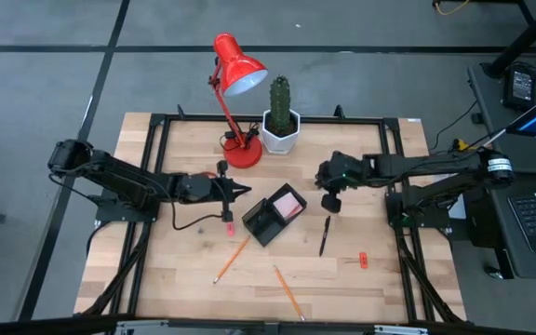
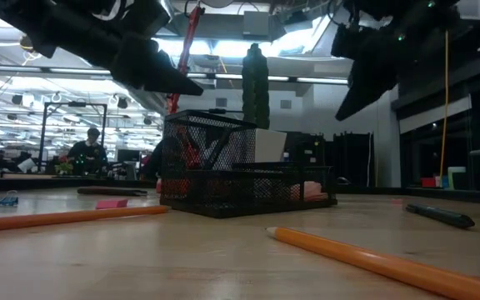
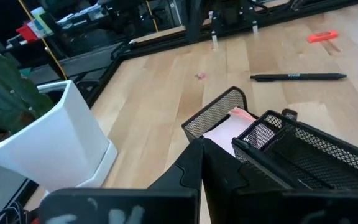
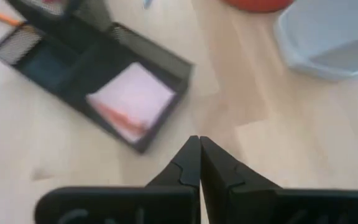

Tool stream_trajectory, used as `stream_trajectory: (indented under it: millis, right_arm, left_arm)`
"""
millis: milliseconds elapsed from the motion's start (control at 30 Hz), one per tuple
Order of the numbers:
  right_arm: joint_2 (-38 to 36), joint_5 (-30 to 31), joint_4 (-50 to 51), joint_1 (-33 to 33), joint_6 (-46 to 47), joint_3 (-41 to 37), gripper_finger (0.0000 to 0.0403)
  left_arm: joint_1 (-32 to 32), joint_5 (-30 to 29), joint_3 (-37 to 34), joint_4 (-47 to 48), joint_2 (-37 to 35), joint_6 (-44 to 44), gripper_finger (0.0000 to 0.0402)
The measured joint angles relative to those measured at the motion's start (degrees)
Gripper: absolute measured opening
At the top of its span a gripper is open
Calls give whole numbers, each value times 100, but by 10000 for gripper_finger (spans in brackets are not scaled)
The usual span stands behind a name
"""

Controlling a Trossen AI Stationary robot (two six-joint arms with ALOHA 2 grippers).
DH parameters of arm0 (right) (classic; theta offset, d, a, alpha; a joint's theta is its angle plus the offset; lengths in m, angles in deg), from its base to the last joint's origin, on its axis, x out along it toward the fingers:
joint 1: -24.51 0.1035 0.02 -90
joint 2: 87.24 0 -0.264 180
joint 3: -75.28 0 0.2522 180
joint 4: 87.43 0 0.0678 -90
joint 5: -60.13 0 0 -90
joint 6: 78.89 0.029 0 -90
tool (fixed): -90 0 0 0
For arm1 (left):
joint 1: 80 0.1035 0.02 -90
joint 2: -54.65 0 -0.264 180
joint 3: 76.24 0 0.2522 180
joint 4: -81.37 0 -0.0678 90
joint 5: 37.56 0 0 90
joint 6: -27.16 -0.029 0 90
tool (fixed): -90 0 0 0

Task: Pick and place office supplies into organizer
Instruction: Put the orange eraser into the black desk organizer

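1. The left arm reaches in from the left edge of the surface (image 1: 184, 270), stretched low and nearly level, and its left tool (image 1: 238, 192) ends just short of the organizer (image 1: 274, 214). Its fingers are clenched together and hold nothing; the left wrist view shows the two fingertips (image 3: 199, 163) pressed tip to tip over the organizer's mesh wall (image 3: 303, 155).
2. The right arm comes in from the right side, bent at the elbow, with the right tool (image 1: 331, 199) pointing down above bare wood. It is clenched too and empty; in its own view the fingertips (image 4: 199, 163) meet in a point.
3. The organizer sits between the two tools, closer to the left one. A pink sticky-note pad (image 1: 288, 203) lies in its compartment on the side toward the right tool, with an orange-red piece on the pad (image 4: 118, 116).
4. The black pen (image 1: 324, 236) lies just below the right tool, nearer the front edge.
5. A small red piece (image 1: 363, 261) lies beyond the pen, farther from the right tool.
6. A small pink-red piece (image 1: 230, 227) lies just in front of the left tool.
7. Two orange pencils (image 1: 232, 260) (image 1: 288, 291) lie nearer the front edge, clear of both tools.
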State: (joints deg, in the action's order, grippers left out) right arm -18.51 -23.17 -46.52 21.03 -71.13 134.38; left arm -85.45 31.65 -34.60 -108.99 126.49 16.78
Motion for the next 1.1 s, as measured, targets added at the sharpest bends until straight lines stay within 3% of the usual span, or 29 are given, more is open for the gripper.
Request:
stream_trajectory:
  millis: [100, 233, 500, 633, 767, 933, 1100]
  right_arm:
    - [-1, 149, 71, 456, 481, 5, 4]
    - [0, 838, 146, 1288, 1505, 5, 3]
    - [305, 1906, 125, 2883, 3569, 5, 2]
    - [719, 1918, 275, 3361, 4356, 162, 1]
    - [1251, 1920, 1293, 3708, 5154, 898, 1]
    - [1820, 1515, 2740, 4106, 6353, 1890, 0]
    - [2091, 1008, 3317, 4480, 7537, 2384, 0]
  left_arm:
    - [-1, 2, 0, 20, 0, -105, 1]
    - [-6, 19, -113, -11, 0, -211, 2]
    - [-106, 859, -361, -119, -469, -204, 1]
    - [-242, 896, -574, -98, -928, -228, 1]
    - [-329, 902, -882, -144, -1412, -171, 2]
    - [-432, 899, -1241, -130, -1875, 40, 1]
    - [-477, 899, -1379, -177, -2050, 25, 2]
